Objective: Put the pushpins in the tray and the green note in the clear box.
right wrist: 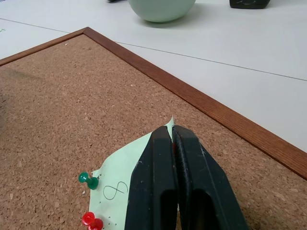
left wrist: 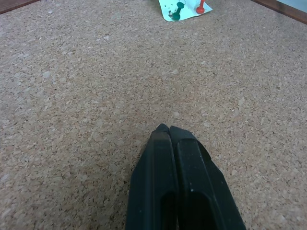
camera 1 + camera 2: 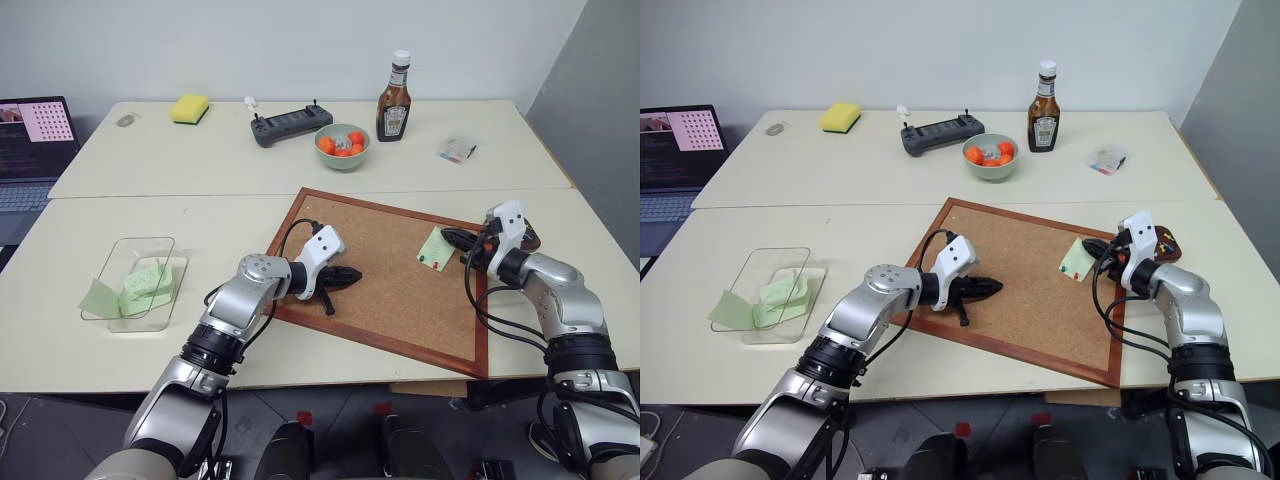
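Observation:
The green note (image 3: 433, 248) lies on the cork board (image 3: 390, 300), near its right edge. A red pushpin (image 1: 91, 221) and a green one (image 1: 88, 179) stand in it. My right gripper (image 1: 171, 128) is shut, its tips over the note's corner; I cannot tell if anything is pinched. The dark brown tray (image 3: 1171, 246) sits just behind that hand, mostly hidden. My left gripper (image 3: 350, 275) is shut and holds nothing, low over the board's left part. The clear box (image 3: 140, 280) stands at the table's left with pale green paper in it.
At the back stand a pale green bowl of orange fruit (image 3: 343, 145), a sauce bottle (image 3: 396, 97), a black controller (image 3: 290, 125), a yellow sponge (image 3: 190, 108) and a small clear packet (image 3: 457, 150). A laptop (image 3: 30, 140) is at the far left.

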